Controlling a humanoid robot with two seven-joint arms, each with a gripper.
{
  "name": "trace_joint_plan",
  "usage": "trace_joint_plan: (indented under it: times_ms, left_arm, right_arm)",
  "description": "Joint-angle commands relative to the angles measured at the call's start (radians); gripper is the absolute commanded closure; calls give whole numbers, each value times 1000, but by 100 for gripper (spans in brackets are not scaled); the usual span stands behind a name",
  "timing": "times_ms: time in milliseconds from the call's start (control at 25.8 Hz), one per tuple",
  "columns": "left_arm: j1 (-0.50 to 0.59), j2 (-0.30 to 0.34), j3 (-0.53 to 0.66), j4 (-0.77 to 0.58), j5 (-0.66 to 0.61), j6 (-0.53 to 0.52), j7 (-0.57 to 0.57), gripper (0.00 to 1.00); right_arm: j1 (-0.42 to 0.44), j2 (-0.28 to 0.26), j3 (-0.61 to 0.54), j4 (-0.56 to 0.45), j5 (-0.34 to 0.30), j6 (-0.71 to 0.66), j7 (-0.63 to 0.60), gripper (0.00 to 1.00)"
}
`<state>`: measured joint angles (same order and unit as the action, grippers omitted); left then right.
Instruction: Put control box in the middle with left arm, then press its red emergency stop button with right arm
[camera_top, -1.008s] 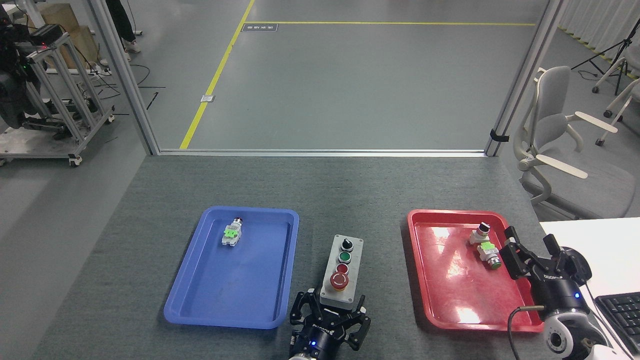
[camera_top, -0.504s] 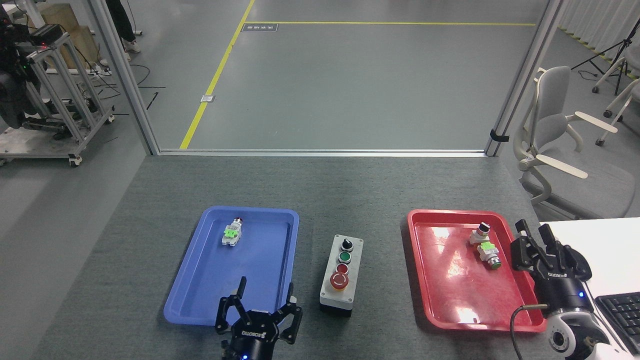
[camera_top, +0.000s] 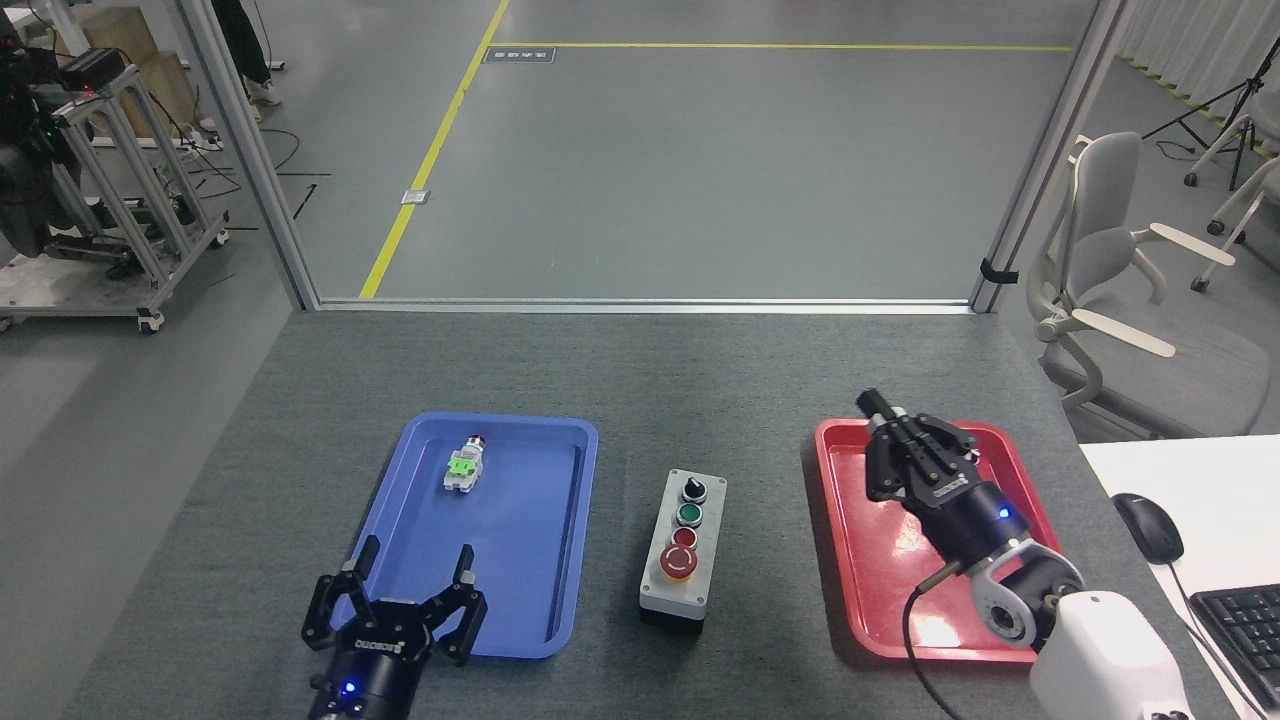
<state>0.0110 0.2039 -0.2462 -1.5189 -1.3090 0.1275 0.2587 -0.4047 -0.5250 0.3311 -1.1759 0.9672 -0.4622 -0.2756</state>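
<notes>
L gripper (camera_top: 413, 563), jaws spread wide, empty, over near edge of 1 blue tray (camera_top: 560, 520) w/ 1 white switch part (camera_top: 464, 467). 1 control box (camera_top: 683, 540) on table (camera_top: 640, 380) btwn trays, 4 controls in row. 1 red tray (camera_top: 850, 560); R gripper (camera_top: 882, 408) above it, jaws pinched together, hiding tray contents.

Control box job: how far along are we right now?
Done: the control box sits on the mat between the blue tray and red tray, clear of the open left gripper. In hand: the right gripper, fingers together, hovers above the red tray. Left: pressing the emergency stop button.
</notes>
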Motion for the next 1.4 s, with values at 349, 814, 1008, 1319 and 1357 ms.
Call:
trace_joint_plan:
  times_ms: [349,814,1008,1319,1357]
  left_arm:
    - [1,29,444,49,93,-572,-75,1]
    - [-3,23,453,85,94,-568,-70,1]
    - [-14,19,452,102,93,-516,-73,1]
    - [-17,28,450,135,79,-485,-72,1]
    - [-26,29,450,138,79,-486,-72,1]
  right_arm:
    - [-16,115,167,105,88,-158,81,100]
    - [-29,221,218,263,93,-144,87,100]
    - [-29,235,223,269,113,-142,88,100]
    - [-29,247,221,269,111,-125,159,100]
    - [-29,247,221,269,110,-116,159,100]
